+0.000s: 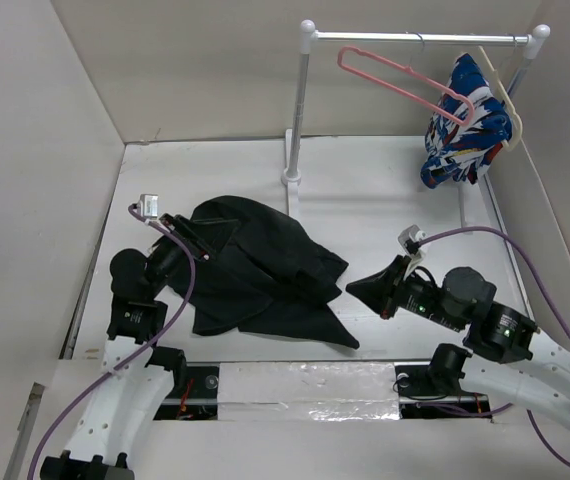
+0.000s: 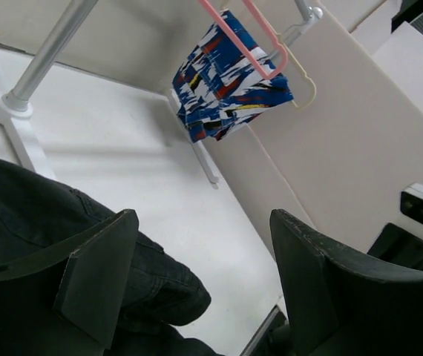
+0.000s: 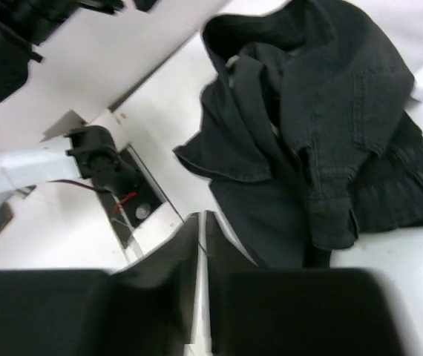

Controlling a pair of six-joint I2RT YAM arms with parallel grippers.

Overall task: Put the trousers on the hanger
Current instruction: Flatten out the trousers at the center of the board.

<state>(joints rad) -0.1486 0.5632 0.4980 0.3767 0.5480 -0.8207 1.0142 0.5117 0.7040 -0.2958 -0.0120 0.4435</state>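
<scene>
Trousers (image 1: pixel 260 270) crumpled in heap on counter (image 1: pixel 365 190), centre-left. Hanger (image 1: pixel 395 80) up on rail (image 1: pixel 415 38), back right, beside patterned garment (image 1: pixel 460 125). Left tool (image 1: pixel 205 235) spread wide over trousers' left edge, gripping nothing — likely step: pick-up. Right tool (image 1: pixel 365 288) narrow, empty, just beside trousers. Aim for waistband, not loose fold — bunched grab would likely tangle legs.

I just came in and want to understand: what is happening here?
Two robot arms work on black trousers, which lie crumpled on the table. The left gripper is open at their left edge; nothing is gripped. The right gripper is shut and empty, apart on the right. The pink hanger hangs bare on the rail.
</scene>
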